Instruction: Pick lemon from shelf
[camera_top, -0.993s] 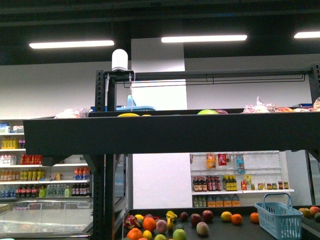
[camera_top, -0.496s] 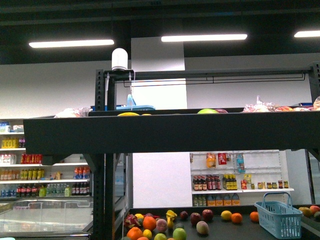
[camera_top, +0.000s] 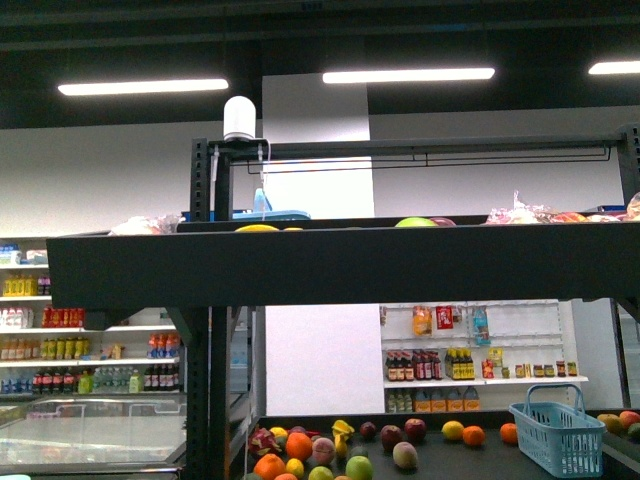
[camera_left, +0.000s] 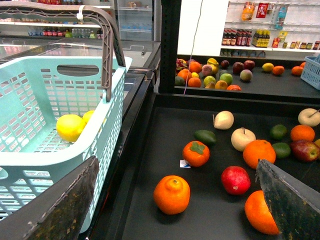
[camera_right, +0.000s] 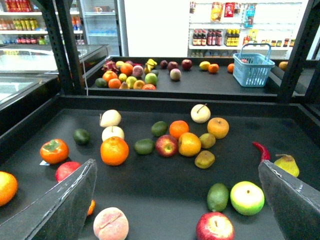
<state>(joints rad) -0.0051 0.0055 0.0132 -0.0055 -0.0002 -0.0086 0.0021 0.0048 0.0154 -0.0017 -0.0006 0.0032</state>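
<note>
The lemon (camera_left: 70, 127) is bright yellow and oval, lying on its side on the slatted floor of the pale teal basket (camera_left: 30, 100) that stands just beside the shelf (a second yellow fruit sits touching it, partly hidden behind). The shelf (camera_right: 165, 190) is a black metal rack with upright posts; its wide dark deck carries scattered fruit.

We see a bright yellow lemon (camera_left: 70, 127) in a pale teal slotted basket (camera_left: 30, 107) with a brown-grey handle. The shelf (camera_right: 165, 185) deck is matt black, carrying orange, red, green and cream fruit. Both grippers' fingers (camera_right: 65, 200) look dark grey, scuffed.
</note>
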